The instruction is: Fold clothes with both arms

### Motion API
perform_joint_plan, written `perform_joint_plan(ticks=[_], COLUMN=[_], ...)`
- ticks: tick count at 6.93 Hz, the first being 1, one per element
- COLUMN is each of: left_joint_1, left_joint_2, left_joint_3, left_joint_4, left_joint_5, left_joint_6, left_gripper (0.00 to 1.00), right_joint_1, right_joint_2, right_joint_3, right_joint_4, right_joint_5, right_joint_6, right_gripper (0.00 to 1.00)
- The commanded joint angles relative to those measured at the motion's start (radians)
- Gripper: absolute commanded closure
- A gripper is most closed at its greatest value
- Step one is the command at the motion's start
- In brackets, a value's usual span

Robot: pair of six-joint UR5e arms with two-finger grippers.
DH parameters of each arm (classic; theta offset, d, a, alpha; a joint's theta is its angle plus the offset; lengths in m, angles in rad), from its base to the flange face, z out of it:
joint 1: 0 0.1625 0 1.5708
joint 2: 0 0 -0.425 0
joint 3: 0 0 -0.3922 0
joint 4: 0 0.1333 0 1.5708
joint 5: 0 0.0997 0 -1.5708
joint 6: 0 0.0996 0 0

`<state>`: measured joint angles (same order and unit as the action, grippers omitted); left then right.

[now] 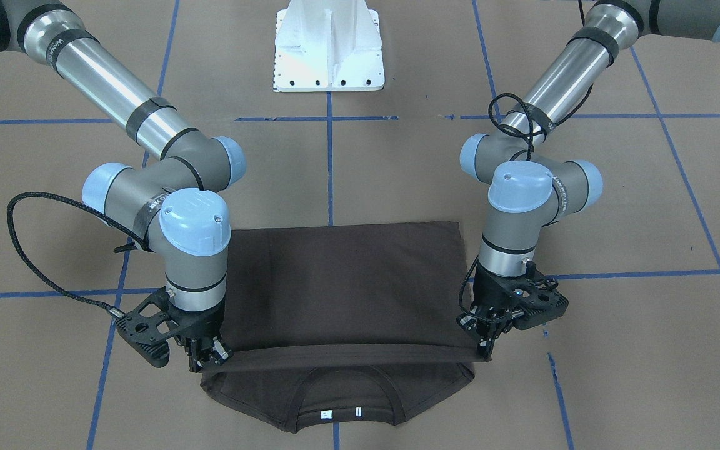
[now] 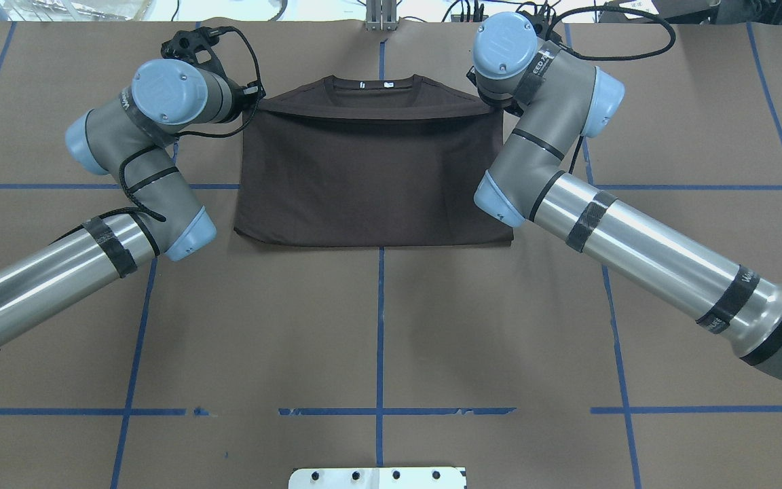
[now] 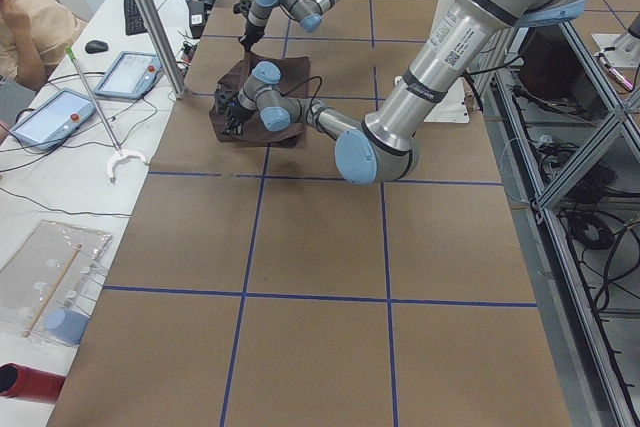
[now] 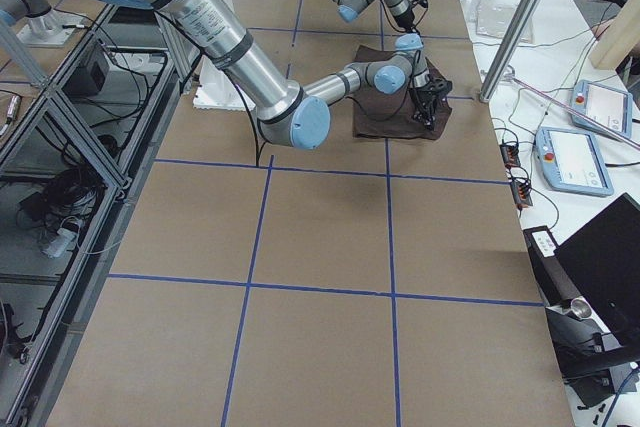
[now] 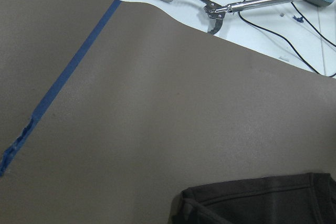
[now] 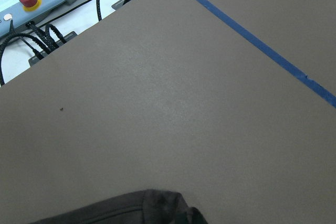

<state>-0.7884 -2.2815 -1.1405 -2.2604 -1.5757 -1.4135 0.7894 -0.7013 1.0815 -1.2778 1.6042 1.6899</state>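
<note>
Shirt: dark brown T-shirt (image 1: 347, 281) lies flat on the brown paper-covered table (image 1: 397, 175), doubled over once. The fold line is on the robot's side; the free edge of the upper layer is towards the operators' side.
Collar end: ribbed collar (image 1: 310, 375) and white neck tags (image 1: 327, 413) are uncovered, just beyond the upper layer's edge.
Upper edge: runs nearly straight between the two grippers and casts a thin shadow on the layer below.
Left gripper: left gripper (image 1: 484, 350) is down at one corner of the upper layer, fingers drawn narrow and pinching the cloth there.
Right gripper: right gripper (image 1: 210, 359) is at the opposite corner, fingers likewise close together on the fabric.
Arms: left arm (image 2: 140, 142) and right arm (image 2: 547, 142) flank the shirt, wrists pointing down at a slant.
Wrist views: each shows only a bunched bit of dark cloth at the bottom edge; no fingers are seen there.
Surroundings: blue tape lines (image 1: 330, 169) grid the table; the white pedestal (image 1: 329, 47) stands well apart from the shirt.
</note>
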Motion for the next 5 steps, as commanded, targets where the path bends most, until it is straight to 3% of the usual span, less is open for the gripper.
perform_joint_plan(ticks=[1,2,4,5], left_joint_1=[0.0,0.0,-0.006,-0.005], left_joint_2=[0.007,0.007,0.023,0.037], left_joint_3=[-0.007,-0.005,-0.054,-0.071], left_joint_4=[-0.022,-0.08,-0.12,-0.122], left_joint_5=[-0.001,-0.003,-0.01,-0.01], left_joint_6=[-0.005,-0.007,-0.015,-0.042], left_gripper=[0.77,0.6,0.57,0.57], right_joint_1=[-0.001,0.001,0.008,0.01], right_joint_2=[0.009,0.006,-0.001,-0.079], right_joint_3=[0.0,-0.003,0.059,0.165], right_joint_4=[0.0,0.0,0.0,0.002], right_joint_5=[-0.003,-0.003,0.006,0.029], right_joint_6=[-0.001,-0.001,0.007,0.008], right_gripper=[0.91,0.87,0.76,0.75])
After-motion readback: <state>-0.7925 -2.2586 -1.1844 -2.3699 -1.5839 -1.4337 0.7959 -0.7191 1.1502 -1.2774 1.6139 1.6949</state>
